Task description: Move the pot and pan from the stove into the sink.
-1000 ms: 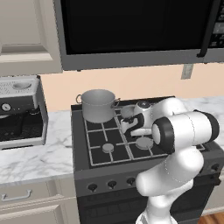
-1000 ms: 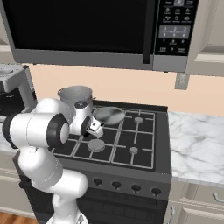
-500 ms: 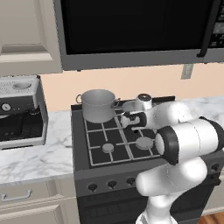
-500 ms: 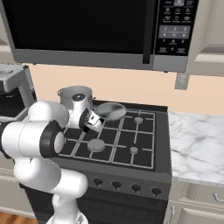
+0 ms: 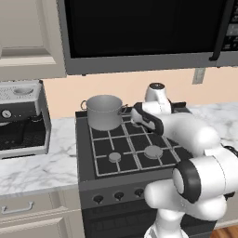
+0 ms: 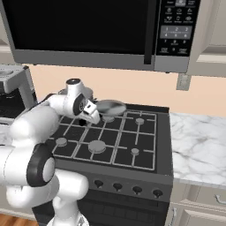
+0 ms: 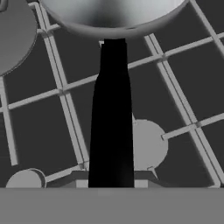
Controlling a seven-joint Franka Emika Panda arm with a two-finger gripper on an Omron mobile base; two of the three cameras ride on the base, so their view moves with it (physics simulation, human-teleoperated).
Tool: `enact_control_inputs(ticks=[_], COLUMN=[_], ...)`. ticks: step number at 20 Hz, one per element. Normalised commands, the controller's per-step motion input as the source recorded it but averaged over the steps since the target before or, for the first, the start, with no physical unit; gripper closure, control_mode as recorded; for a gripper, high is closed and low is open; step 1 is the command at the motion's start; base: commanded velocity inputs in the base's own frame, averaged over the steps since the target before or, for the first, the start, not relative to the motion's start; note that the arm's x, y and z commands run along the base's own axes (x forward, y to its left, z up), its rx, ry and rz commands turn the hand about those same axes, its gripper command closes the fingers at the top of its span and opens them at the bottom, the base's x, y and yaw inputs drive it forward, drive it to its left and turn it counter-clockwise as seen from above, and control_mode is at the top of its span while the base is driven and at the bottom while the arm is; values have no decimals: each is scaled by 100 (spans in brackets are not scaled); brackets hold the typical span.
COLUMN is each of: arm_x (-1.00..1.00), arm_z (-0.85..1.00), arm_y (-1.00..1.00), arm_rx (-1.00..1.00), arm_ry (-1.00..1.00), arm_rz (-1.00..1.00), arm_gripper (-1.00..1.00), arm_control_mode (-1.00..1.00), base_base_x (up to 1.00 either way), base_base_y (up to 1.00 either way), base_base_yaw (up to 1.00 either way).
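The pan (image 6: 110, 107) is a small shallow grey pan over the back of the stove (image 6: 132, 132). In the hand view the pan's bowl (image 7: 113, 17) is at the top, and its long black handle (image 7: 113, 113) runs down to the bottom edge, into my jaws. My gripper (image 6: 84, 120) is shut on the end of that handle, left of the bowl. I cannot tell whether the pan rests on the grates or hangs just above them. The tall grey pot (image 5: 104, 111) stands on the back left burner, apart from my hand. The sink is out of view.
A coffee machine (image 5: 21, 121) stands on the marble counter left of the stove. A microwave (image 5: 139, 32) hangs low above the burners. Marble counter (image 6: 198, 145) continues to the right. My own forearm (image 5: 186, 130) lies across the right half of the stove.
My jaws have closed from wide open onto the pan's handle. My elbow has swung forward and lower over the stove's front. The pot has not moved.
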Motion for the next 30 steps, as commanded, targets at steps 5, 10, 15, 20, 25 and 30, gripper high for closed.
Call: enact_control_inputs(ticks=[5, 10, 15, 20, 25, 30], arm_x=[-98, -100, -99, -90, -25, 0], arm_z=[19, 0, 0, 0, 0, 0], arm_y=[-3, -19, -20, -3, 2, 0], arm_rx=[-4, 0, 4, 2, -1, 0], arm_ry=[-3, -26, -23, -16, -7, 0], arm_rz=[3, 0, 3, 10, 4, 0], arm_gripper=[100, 100, 100, 100, 100, 100], arm_control_mode=[-100, -100, -100, -100, -100, 100], base_base_x=[0, 0, 0, 0, 0, -2], base_base_y=[0, 0, 0, 0, 0, 0], base_base_yaw=[0, 0, 0, 0, 0, 0])
